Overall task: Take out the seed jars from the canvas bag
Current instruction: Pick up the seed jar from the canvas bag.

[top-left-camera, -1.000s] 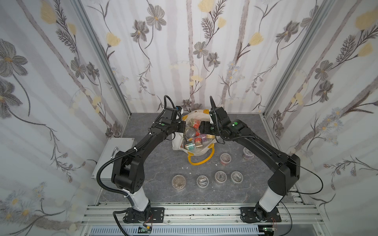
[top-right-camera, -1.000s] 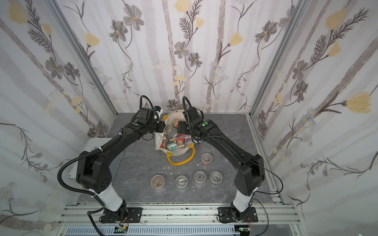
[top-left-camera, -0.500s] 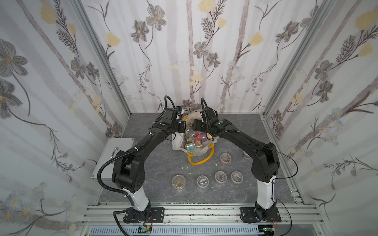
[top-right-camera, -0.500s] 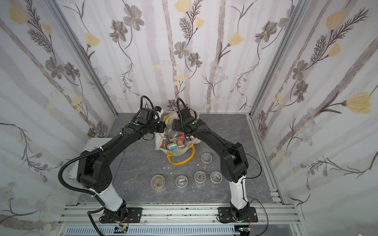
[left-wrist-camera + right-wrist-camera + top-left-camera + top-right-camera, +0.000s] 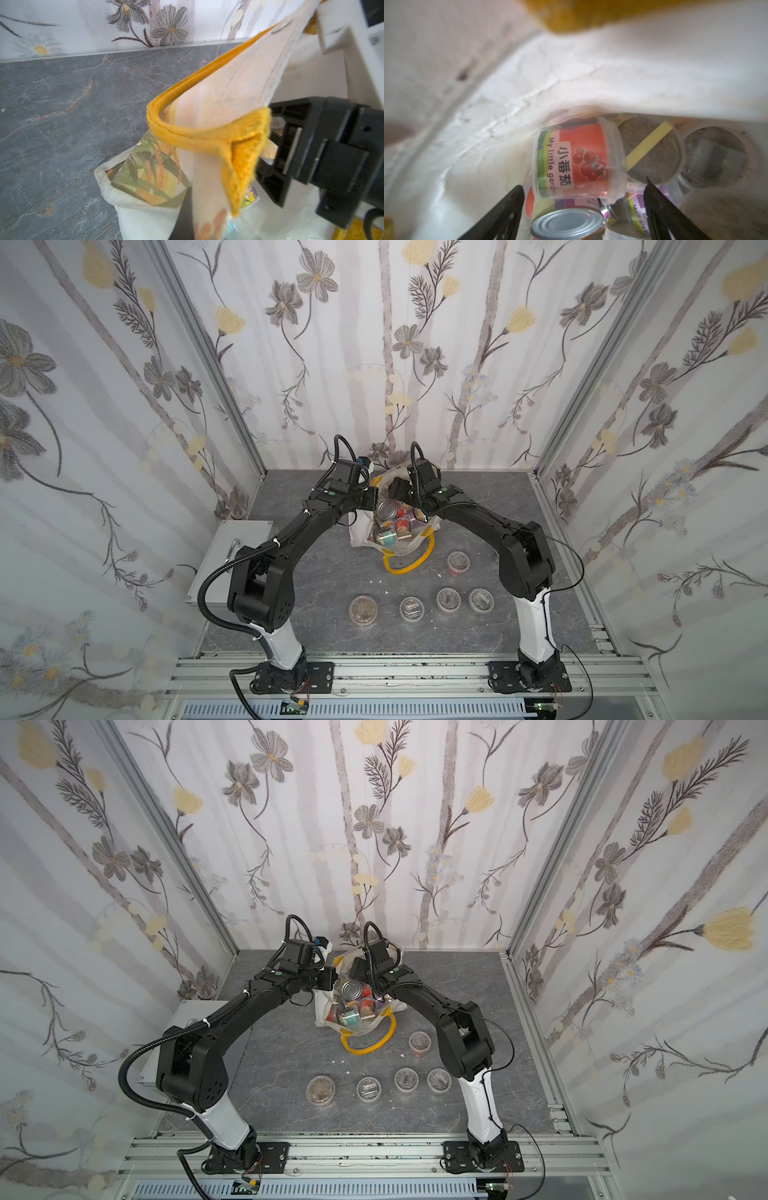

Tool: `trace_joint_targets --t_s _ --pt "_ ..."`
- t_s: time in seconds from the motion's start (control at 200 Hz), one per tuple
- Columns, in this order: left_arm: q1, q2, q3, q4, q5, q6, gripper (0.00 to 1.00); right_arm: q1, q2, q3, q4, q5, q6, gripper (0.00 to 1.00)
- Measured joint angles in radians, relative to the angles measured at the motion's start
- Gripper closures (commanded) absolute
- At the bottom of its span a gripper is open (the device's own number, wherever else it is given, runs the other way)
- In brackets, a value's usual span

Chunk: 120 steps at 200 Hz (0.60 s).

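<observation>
Right gripper (image 5: pixel 583 182) now sits deeper in the bag (image 5: pixel 358 532), jaws apart, seemingly flanking a sideways red-labelled jar (image 5: pixel 577 160); left gripper (image 5: pixel 369 501) clamps the bag

Overhead pair — wrists near canvas bag (image 5: pixel 358 533)

Grey metal box (image 5: pixel 220 541) with handle, at left edge of marbled grey table (image 5: pixel 332 568). Silver tin (image 5: pixel 388 510), ribbed end showing. White crumbs (image 5: pixel 379 580) mid-table. Floral wallpaper (image 5: pixel 374 344) on three sides; aluminium rail (image 5: pixel 395 672) along front.
</observation>
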Motion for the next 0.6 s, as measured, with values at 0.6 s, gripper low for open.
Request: trace_joint_targets --t_s 0.6 --pt "-0.002 -0.003 -0.003 -0.002 0.004 -0.003 1.0 0.005 0.052 0.055 0.045 -0.019 -0.084 0.23"
